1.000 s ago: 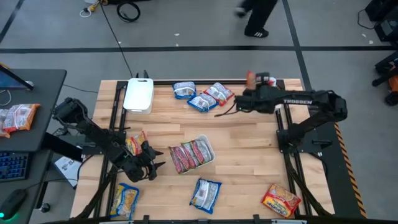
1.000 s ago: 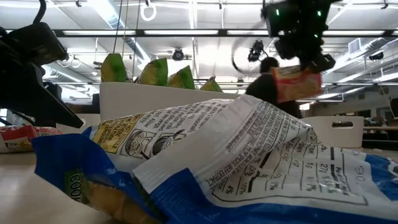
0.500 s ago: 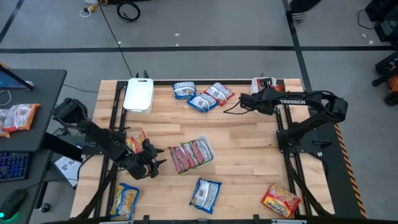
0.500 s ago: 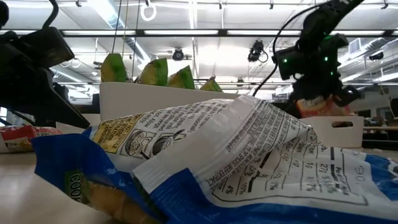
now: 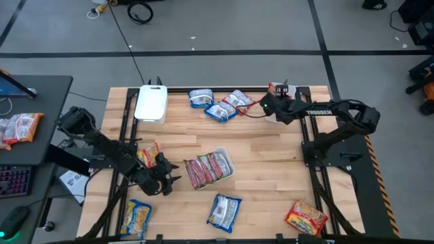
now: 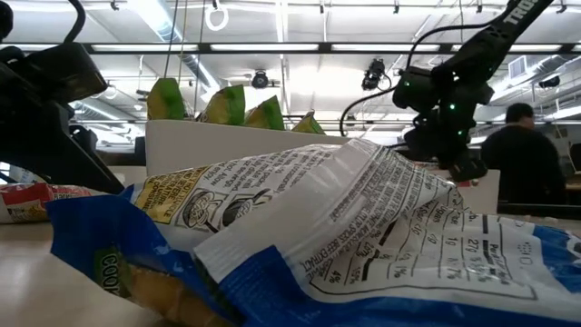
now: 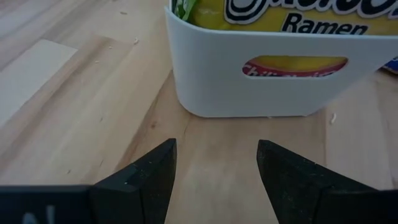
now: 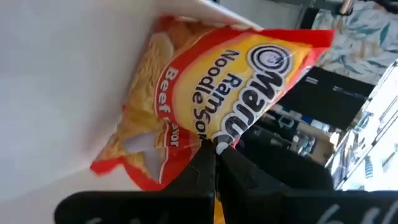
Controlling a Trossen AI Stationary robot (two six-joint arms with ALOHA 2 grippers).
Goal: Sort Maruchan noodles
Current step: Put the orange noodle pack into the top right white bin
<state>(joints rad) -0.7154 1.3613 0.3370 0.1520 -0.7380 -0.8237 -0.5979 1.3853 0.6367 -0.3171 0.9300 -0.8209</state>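
My high view looks straight down on the whole table [image 5: 271, 163], both arms in frame, floor filling the upper part. My low view sits at tabletop level, facing across into the room, so close to a blue-white packet [image 6: 363, 245] that it fills the lower frame; the same packet lies at lower centre in the high view. My left wrist view looks past its fingers [image 7: 143, 180] at a white tray [image 7: 267, 81] very near, also seen mid-table from above. My right wrist view is pressed close to an orange-red packet [image 8: 205, 99].
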